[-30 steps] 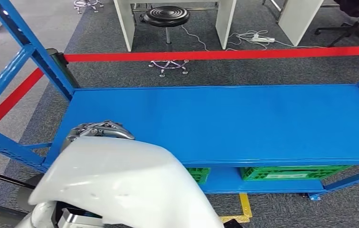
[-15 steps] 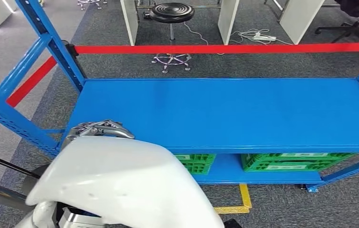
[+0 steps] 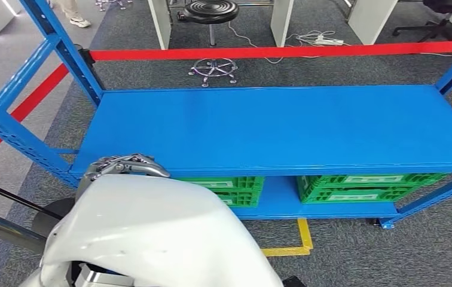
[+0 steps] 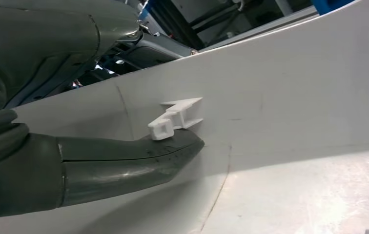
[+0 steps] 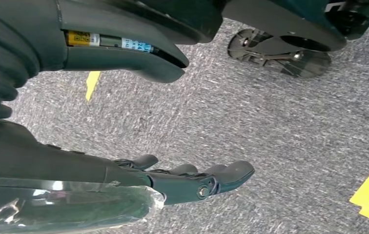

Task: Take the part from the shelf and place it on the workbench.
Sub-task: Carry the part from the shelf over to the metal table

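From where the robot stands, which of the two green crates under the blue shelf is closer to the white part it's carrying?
The left green crate: it sits right beside the white part, while the right green crate lies off to the other side.

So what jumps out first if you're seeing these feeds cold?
The big white part fills the lower left of the head view, held against the left hand. Beyond it stands a bright blue shelf, with green crates on the level below.
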Motion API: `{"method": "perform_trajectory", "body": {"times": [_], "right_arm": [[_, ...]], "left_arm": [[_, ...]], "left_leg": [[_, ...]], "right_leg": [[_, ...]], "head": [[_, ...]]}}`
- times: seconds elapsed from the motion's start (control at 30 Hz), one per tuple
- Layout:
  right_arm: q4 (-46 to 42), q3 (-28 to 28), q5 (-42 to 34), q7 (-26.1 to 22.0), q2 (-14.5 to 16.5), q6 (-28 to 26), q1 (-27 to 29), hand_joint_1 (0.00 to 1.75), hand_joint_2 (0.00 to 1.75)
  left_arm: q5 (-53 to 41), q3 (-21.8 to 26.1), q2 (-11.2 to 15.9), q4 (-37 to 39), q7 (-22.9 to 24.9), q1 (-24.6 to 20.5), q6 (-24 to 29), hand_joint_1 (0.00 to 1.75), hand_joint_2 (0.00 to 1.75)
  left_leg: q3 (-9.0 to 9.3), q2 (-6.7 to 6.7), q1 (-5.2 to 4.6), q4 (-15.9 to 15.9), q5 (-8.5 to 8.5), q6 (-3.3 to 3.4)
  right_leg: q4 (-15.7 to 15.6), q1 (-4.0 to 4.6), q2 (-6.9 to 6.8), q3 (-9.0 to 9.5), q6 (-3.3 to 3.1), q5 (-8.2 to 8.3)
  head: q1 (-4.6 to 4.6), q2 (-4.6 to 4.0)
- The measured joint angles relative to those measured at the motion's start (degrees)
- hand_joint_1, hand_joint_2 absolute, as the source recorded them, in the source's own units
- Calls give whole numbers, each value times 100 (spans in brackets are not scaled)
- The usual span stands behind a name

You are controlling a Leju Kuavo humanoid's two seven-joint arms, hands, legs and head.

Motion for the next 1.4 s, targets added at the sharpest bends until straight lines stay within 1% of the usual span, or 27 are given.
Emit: {"method": "perform_trajectory", "body": {"times": [0.03,0.13,0.2,0.27,0.3,0.33,0.37,0.4,0.47,0.53,0.57,0.63,0.7,0.77,0.8,0.83,0.87,0.9,1.0,1.07,1.13,1.17,1.23,1.3,1.33,1.37,1.4], "right_arm": [[0,0,0,0,0,0,-1,0,175],[0,1,-4,0,0,6,0,0,175],[0,2,-13,0,0,11,1,0,175],[0,2,-22,0,-1,14,1,0,175],[0,2,-24,-1,-2,15,1,0,175],[0,2,-25,-1,-2,15,2,0,175],[0,2,-26,-2,-1,15,1,0,175],[0,2,-28,-5,-1,15,-1,0,175],[0,3,-38,-20,0,15,-16,0,175],[0,3,-52,-36,0,15,-36,0,175],[0,3,-59,-40,0,15,-38,0,175],[1,2,-74,-42,1,16,-22,0,175],[2,2,-85,-44,1,16,-15,0,175],[2,2,-87,-46,0,15,-19,0,175],[2,2,-89,-46,0,15,-18,0,175],[2,2,-90,-46,-1,15,-16,0,175],[2,2,-91,-46,-1,15,-15,0,175],[2,2,-91,-46,-1,15,-15,0,175],[2,2,-93,-47,2,17,-17,0,175],[2,2,-97,-49,4,24,-24,0,175],[2,2,-101,-50,5,31,-28,0,175],[2,2,-103,-50,6,33,-27,0,175],[2,2,-114,-50,6,33,-27,0,175],[2,2,-126,-50,5,33,-28,0,175],[2,2,-131,-50,5,33,-28,0,175],[2,2,-135,-50,5,33,-27,0,175],[2,2,-142,-50,5,32,-27,0,175]], "left_arm": [[0,-1,0,0,-1,-3,2,175,175],[0,-3,-1,0,-1,-7,10,175,175],[0,-4,-8,0,-1,-15,18,175,175],[0,-4,-13,1,-1,-19,26,175,175],[-1,-5,-13,1,-1,-18,29,175,175],[-1,-6,-13,2,-1,-17,32,175,175],[-1,-7,-12,2,-1,-17,36,175,175],[-2,-8,-12,2,-1,-17,41,175,175],[-2,-8,-12,2,-1,-21,52,175,175],[-2,-10,-11,1,-1,-34,57,175,175],[-2,-12,-10,1,-1,-41,58,175,175],[-2,-16,-3,2,-1,-48,57,175,175],[0,-22,8,2,-1,-53,56,175,175],[1,-32,19,2,-1,-55,56,175,175],[2,-36,25,2,-1,-53,56,175,175],[2,-39,32,2,-1,-53,56,175,175],[2,-42,39,2,-1,-52,56,175,175],[2,-44,43,2,-1,-53,55,175,175],[2,-49,46,2,-1,-75,54,175,175],[2,-52,46,2,-1,-92,52,175,175],[2,-56,45,2,-1,-96,50,175,175],[3,-58,44,2,-1,-101,48,175,175],[5,-61,38,2,-1,-111,45,175,175],[7,-63,36,3,-2,-114,41,175,175],[7,-65,36,4,-2,-113,39,175,175],[9,-67,36,4,-3,-113,38,175,175],[11,-68,37,4,-3,-113,38,175,175]], "left_leg": [[66,-4,-14,-140,-20,29],[36,5,-19,-233,75,142],[-36,26,-2,-276,181,222],[-155,36,-16,-268,268,264],[-216,39,-23,-264,311,267],[-272,41,-27,-260,352,267],[-322,42,-30,-256,387,258],[-367,39,-30,-250,421,244],[-439,32,-41,-221,471,199],[-499,30,-60,-187,531,137],[-526,30,-63,-178,568,106],[-583,22,-49,-146,567,46],[-711,12,-32,142,249,-14],[-915,9,-13,830,-269,-61],[-995,10,-5,1177,-447,-74],[-1010,10,0,1388,-513,-80],[-938,10,2,1410,-471,-75],[-766,10,1,1212,-339,-58],[-62,8,-27,150,-9,56],[92,7,-53,-163,-2,112],[49,19,-49,-229,65,146],[18,30,-37,-261,118,170],[-80,54,-10,-308,244,222],[-230,59,-19,-302,357,249],[-306,63,-22,-298,414,243],[-382,66,-23,-294,471,233],[-456,68,-22,-287,527,217]], "right_leg": [[3,-1,-3,-21,37,35],[23,-17,-3,-86,147,66],[365,-31,7,-249,203,-259],[1106,-47,11,-495,253,-757],[1436,-51,11,-576,272,-904],[1605,-53,10,-576,288,-938],[1558,-56,10,-472,297,-867],[1289,-62,9,-252,301,-726],[459,-74,16,329,301,-511],[-50,-70,38,651,280,-480],[-104,-56,48,671,256,-484],[-133,-56,38,591,154,-427],[-157,-59,17,500,15,-338],[-149,-41,5,404,-75,-251],[-137,-30,0,344,-98,-209],[-119,-19,-3,281,-106,-173],[-95,-10,-4,216,-105,-142],[-68,-1,-2,156,-102,-116],[-2,23,6,35,-62,-45],[12,24,0,-15,5,26],[24,15,-3,-68,76,78],[74,13,2,-120,108,14],[480,1,14,-291,164,-398],[1220,-25,14,-492,223,-894],[1507,-42,13,-534,248,-988],[1639,-59,13,-499,272,-956],[1550,-79,12,-358,293,-815]], "head": [[2,0],[4,0],[33,0],[60,0],[60,0],[60,0],[61,0],[61,0],[60,0],[55,0],[50,0],[50,0],[36,0],[21,0],[20,0],[22,0],[22,0],[21,0],[23,0],[25,0],[24,0],[28,0],[52,0],[70,0],[69,0],[70,0],[70,0]]}}
